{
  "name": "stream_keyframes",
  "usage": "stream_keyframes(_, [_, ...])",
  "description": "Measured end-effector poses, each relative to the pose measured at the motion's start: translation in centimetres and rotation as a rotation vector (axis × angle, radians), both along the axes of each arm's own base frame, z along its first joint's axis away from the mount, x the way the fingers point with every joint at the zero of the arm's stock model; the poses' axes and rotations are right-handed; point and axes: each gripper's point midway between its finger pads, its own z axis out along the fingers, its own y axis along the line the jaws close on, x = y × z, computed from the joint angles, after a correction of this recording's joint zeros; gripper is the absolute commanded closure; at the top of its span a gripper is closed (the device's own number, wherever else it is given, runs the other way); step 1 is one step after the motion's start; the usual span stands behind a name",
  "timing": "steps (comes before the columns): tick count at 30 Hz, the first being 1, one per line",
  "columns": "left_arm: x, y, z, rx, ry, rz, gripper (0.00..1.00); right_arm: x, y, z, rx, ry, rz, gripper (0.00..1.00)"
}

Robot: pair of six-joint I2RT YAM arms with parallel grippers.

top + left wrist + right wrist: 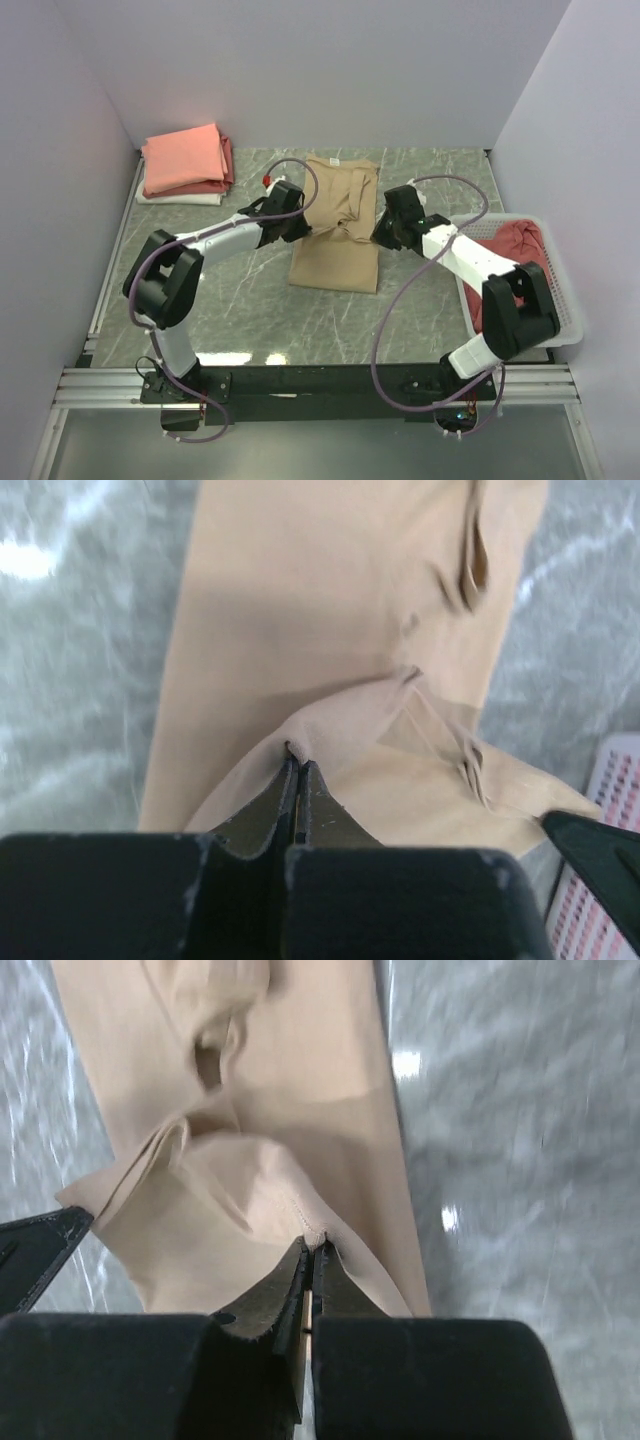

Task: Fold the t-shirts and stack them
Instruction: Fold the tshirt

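The tan t-shirt (pixel 335 262) is recorded in the top view lying lengthwise on the grey marbled table (pixel 240 300). It is folded into a long narrow panel, and its middle is lifted and bunched.

The left gripper (pixel 297 770) is shown by its own wrist camera closed tight on a pinch of the shirt's edge, with the fabric tenting up to the jaws. The right gripper (pixel 312 1250) is shown likewise, clamped on the opposite edge.

Only the top view shows both grippers facing each other across the shirt. The wrist views show the stitched seam, the soft matte cotton and a drooping fold with a dark opening.

Left of and beyond the tan t-shirt, a folded stack (pixel 185 165) is noted, with salmon-pink on top, red beneath and white at the bottom. Right of the tan t-shirt stands a white slatted plastic basket (pixel 565 320), in which a crumpled dusty-red shirt (pixel 510 245) is held. A corner of the basket is also caught in the left wrist view.
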Motion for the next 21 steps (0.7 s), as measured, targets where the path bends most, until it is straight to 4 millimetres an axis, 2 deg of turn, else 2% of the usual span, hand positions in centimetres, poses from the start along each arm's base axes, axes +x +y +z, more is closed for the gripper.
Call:
stream_keyframes(6, [2.7,1.1,-1.8,0.017,0.024,0.034,0.99,3.3,-0.5,-2.1,0.024,0.043,-0.012,1.0])
stream_keyframes(11, [3.6,1.8,-2.1,0.017,0.036,0.043,0.99,3.8,-0.5,-4.1,0.037,0.092,-0.008,1.0])
stream_keyframes(16, [4.7,1.4,-1.0,0.002,0.011,0.035,1.0,4.3,-0.7,-3.8,0.058,0.087,-0.008,1.0])
stream_keyframes(21, [5.3,1.5,-1.0,0.0,0.011,0.033,0.99,5.2,-0.9,-2.9,0.075,0.065,-0.012,1.0])
